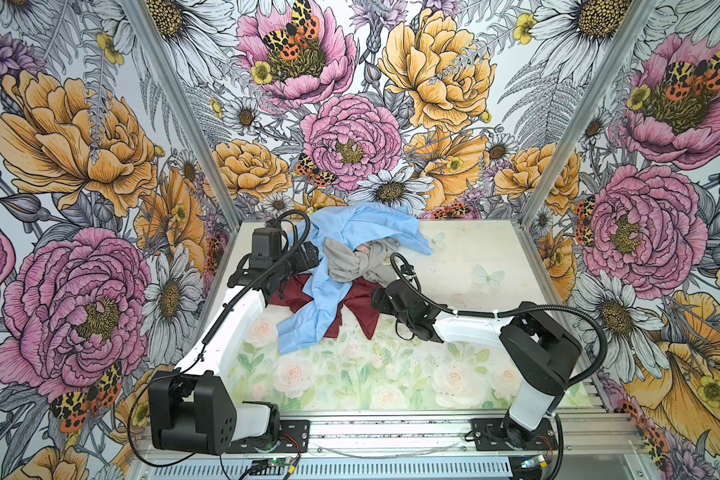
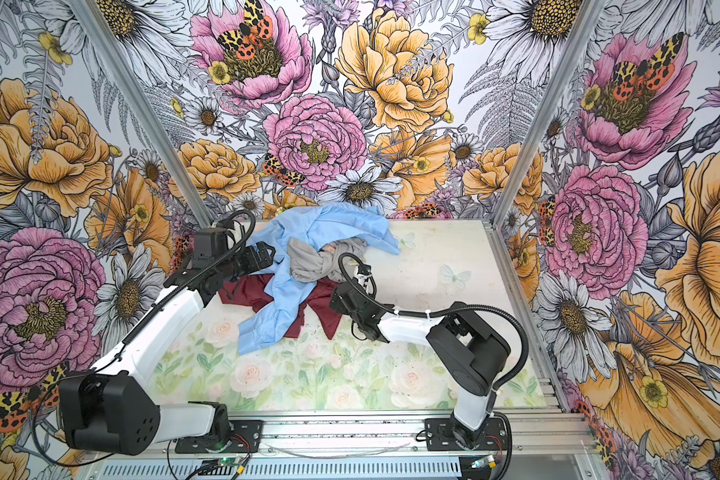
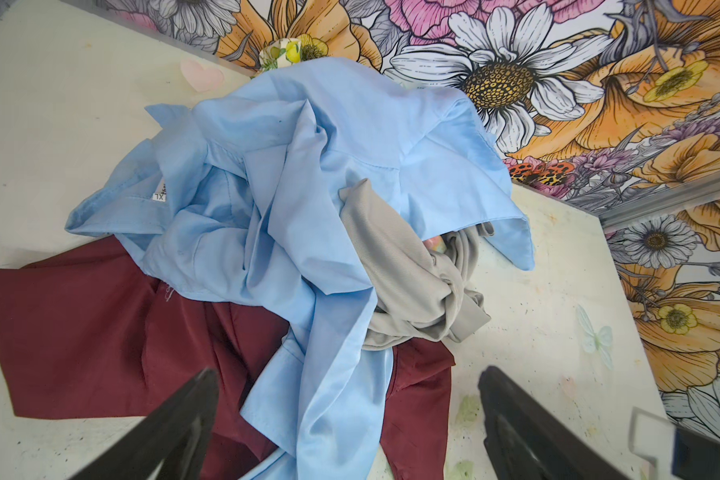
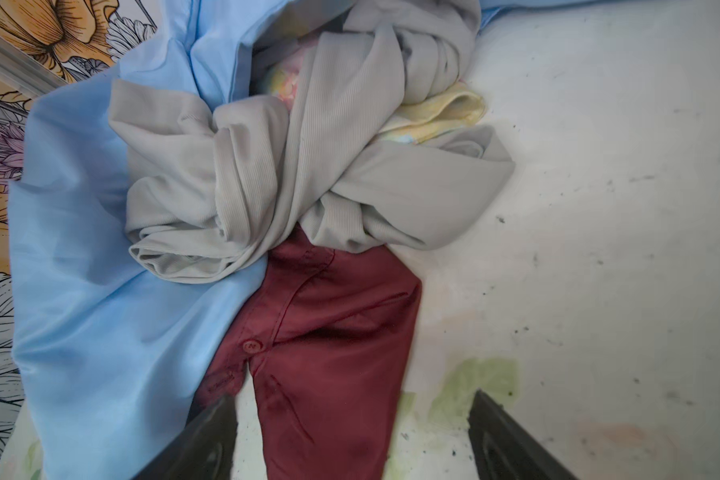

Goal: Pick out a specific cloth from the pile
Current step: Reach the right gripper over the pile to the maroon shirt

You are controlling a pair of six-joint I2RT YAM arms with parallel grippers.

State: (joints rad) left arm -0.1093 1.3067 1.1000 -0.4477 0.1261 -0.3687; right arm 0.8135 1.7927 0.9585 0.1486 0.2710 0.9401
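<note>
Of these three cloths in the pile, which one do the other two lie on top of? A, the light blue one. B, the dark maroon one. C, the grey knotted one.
B: the maroon cloth lies underneath, with the light blue cloth and the grey cloth both overlapping it.

On the table point(image 1: 466, 245), toward its back, sits the pile point(image 1: 362, 226); the cloth point(image 1: 361, 305) lies under its front
</note>
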